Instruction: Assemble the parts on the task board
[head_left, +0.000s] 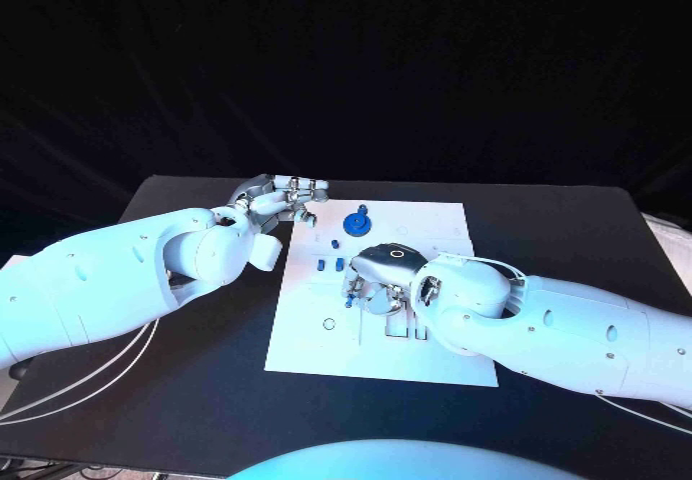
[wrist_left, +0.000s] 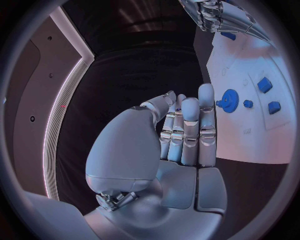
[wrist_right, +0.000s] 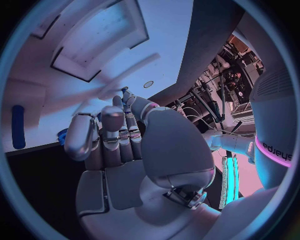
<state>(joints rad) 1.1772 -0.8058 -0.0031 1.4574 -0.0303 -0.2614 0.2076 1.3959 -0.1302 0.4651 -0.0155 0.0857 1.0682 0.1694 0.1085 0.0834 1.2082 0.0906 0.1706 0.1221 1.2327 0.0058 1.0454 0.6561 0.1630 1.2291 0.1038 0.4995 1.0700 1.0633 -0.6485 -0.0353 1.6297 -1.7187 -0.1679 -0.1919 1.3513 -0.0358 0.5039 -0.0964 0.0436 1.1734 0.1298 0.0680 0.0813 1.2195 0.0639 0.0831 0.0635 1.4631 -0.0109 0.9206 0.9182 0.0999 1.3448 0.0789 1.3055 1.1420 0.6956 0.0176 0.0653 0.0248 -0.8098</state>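
The white task board (head_left: 433, 350) lies in the middle of the black table. A blue gear (head_left: 358, 220) (wrist_left: 230, 97) sits near its far edge, with small blue parts (head_left: 330, 265) (wrist_left: 265, 84) beside it. My left hand (head_left: 281, 200) (wrist_left: 184, 132) hovers off the board's far left corner, fingers straight and side by side, holding nothing. My right hand (head_left: 382, 280) (wrist_right: 109, 135) is over the board's middle with its fingertips well above the surface. A small blue part (head_left: 351, 292) (wrist_left: 229, 36) shows right at those fingertips; whether it is pinched is hidden. A long blue part (wrist_right: 17, 126) lies further off on the board.
Shallow recesses (wrist_right: 100, 45) and a small hole (head_left: 329, 323) mark the board. Black table (head_left: 188, 390) surrounds the board on all sides, with dark cloth behind it. Both white forearms reach in low over the table.
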